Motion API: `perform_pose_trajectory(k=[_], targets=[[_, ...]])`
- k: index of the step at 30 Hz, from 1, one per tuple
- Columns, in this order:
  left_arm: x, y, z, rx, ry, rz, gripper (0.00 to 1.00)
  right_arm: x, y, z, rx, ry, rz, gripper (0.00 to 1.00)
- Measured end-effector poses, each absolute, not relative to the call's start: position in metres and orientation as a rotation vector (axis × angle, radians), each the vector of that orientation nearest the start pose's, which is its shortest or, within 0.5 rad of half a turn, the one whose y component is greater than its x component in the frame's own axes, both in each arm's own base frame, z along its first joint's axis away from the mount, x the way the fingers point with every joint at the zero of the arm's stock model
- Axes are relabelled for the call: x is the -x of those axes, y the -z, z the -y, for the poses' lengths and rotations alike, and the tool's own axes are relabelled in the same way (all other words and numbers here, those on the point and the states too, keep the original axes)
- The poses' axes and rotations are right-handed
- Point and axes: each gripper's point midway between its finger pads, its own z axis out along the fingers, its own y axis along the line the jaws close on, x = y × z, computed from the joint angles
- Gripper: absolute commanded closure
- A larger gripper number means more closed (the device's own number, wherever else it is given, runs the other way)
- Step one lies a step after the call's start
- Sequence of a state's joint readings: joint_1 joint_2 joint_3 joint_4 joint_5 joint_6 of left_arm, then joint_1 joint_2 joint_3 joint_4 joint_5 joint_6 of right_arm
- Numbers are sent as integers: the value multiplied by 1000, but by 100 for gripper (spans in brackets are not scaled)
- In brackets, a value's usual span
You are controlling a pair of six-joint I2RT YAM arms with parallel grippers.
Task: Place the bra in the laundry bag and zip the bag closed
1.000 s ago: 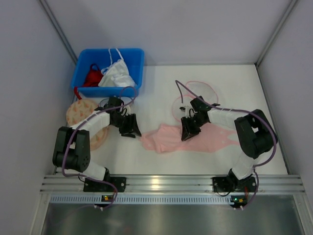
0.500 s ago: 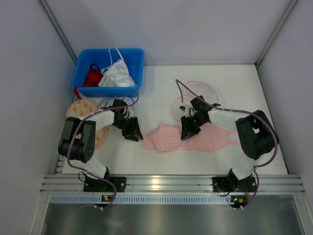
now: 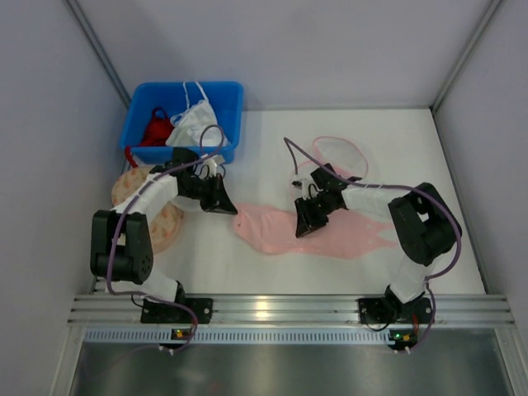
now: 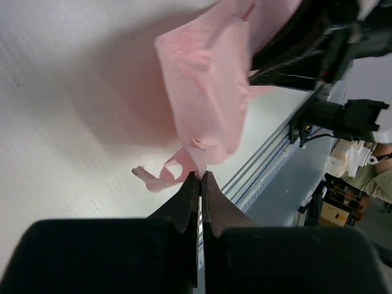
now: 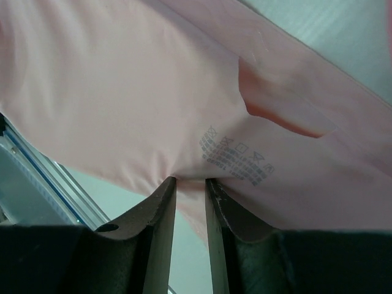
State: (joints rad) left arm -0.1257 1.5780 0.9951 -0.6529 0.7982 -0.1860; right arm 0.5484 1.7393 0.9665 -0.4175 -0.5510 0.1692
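The pale pink bra (image 3: 330, 235) lies stretched across the middle of the table. My left gripper (image 3: 226, 205) is at its left end. In the left wrist view this gripper (image 4: 200, 177) is shut on a thin edge of the bra (image 4: 208, 92), beside a curled strap. My right gripper (image 3: 303, 225) is over the middle of the bra. The right wrist view shows it (image 5: 190, 182) part open at a bunched fold of the bra (image 5: 153, 92) near the printed care label. The laundry bag (image 3: 340, 153), white mesh with a pink rim, lies behind the right gripper.
A blue bin (image 3: 228, 101) at the back left holds a red garment (image 3: 155, 130) and a white garment (image 3: 196, 125). A beige orange-patterned pouch (image 3: 157, 224) lies under the left arm. A metal rail (image 3: 272, 309) runs along the near edge.
My left gripper has shut on the bra's left edge and drawn back. The right gripper has shifted left with the fabric.
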Motion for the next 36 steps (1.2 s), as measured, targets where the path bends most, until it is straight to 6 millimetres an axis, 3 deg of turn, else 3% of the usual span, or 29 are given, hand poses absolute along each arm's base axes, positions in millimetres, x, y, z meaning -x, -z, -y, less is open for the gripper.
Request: perform_pose_trajectory(k=[4, 7, 12, 16, 19, 23, 25, 27, 31, 34, 36], targets=[[-262, -142, 173, -257, 1294, -2563, 100, -227, -28, -275, 740, -968, -2726, 71], [-252, -157, 181, -305, 1382, -2526, 100, -231, -39, -290, 762, -1003, -2685, 71], [-240, -153, 200, -339, 1475, -2581, 100, -250, -67, -301, 744, -1085, -2602, 68], [-231, -140, 225, -375, 1499, -2655, 100, -267, -97, -283, 684, -1124, -2538, 63], [-230, -129, 244, -415, 1468, -2687, 99, -288, -124, -247, 601, -1081, -2475, 54], [-235, -109, 267, -419, 1414, -2728, 74, -314, -144, -175, 481, -905, -2432, 37], [-240, -97, 273, -393, 1401, -2751, 57, -320, -145, -134, 435, -790, -2439, 33], [-245, -86, 274, -359, 1391, -2771, 48, -320, -139, -85, 386, -661, -2476, 32], [-256, -87, 279, -349, 1383, -2755, 21, -296, -116, -6, 360, -458, -2604, 25], [-274, -105, 287, -391, 1384, -2672, 11, -265, -97, 28, 401, -360, -2700, 1], [-284, -119, 292, -421, 1383, -2607, 9, -242, -85, 36, 506, -314, -2742, 1]])
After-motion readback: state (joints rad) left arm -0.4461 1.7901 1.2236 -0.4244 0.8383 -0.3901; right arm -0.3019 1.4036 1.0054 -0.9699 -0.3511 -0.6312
